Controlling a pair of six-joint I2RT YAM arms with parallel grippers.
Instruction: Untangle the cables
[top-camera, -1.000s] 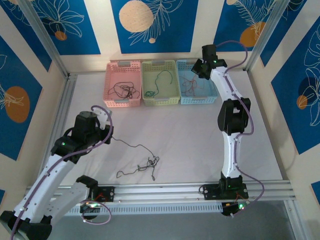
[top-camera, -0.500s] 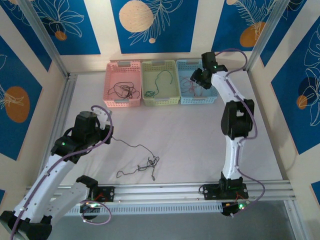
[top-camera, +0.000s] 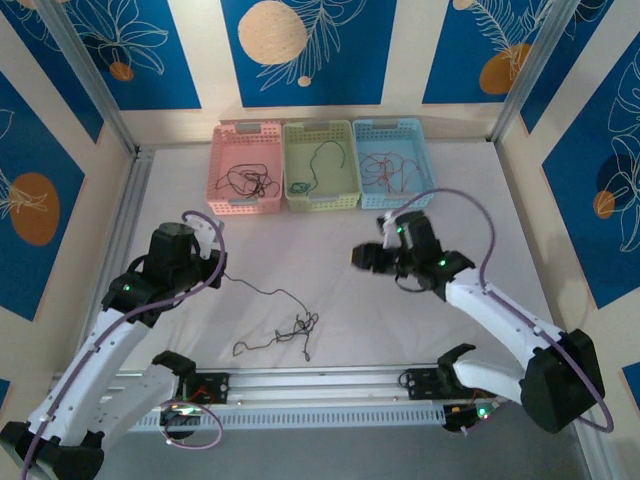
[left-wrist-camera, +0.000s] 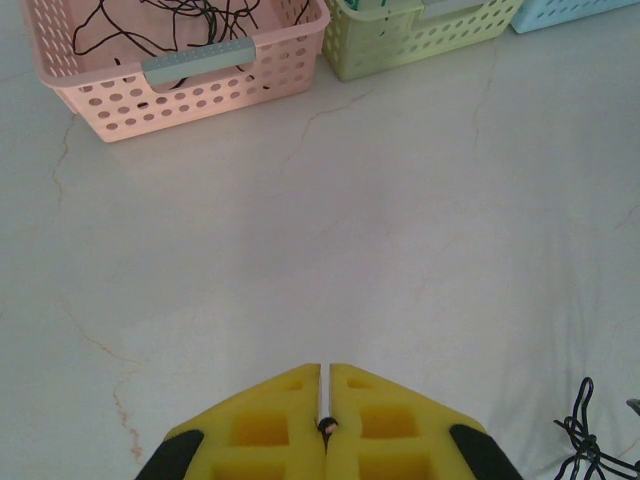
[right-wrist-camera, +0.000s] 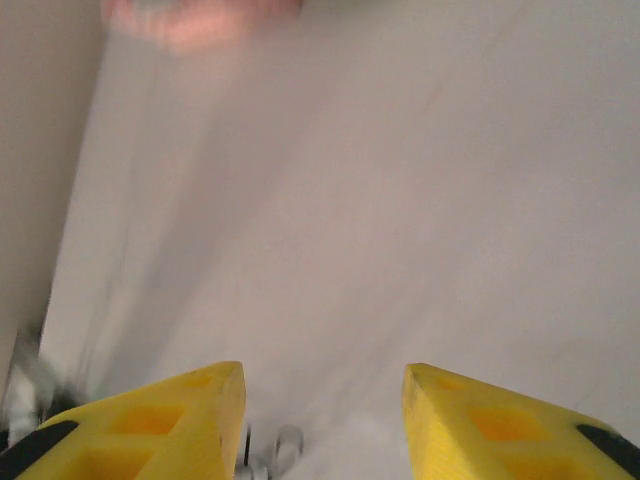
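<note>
1. Top external view: the leftover tangle of cables (top-camera: 296, 328) is seen on the table (top-camera: 330, 230), toward the near edge, roughly midway between the 2 arms.
2. A black strand (top-camera: 262, 291) is stretched from it up-left to the left gripper (top-camera: 213, 270). In the left wrist view the pads are pressed together with the wire end pinched.
3. The right gripper (top-camera: 362, 257) is spread, with nothing made out between the fingers (right wrist view's pretty blurry tbh).
4. So the tangle is found to the right gripper's left and closer to the bases. That free arm would probably be sent there, with the pull made away from the strand's diagonal.

Loose cables (top-camera: 298, 327) before three baskets (top-camera: 322, 204)
</note>
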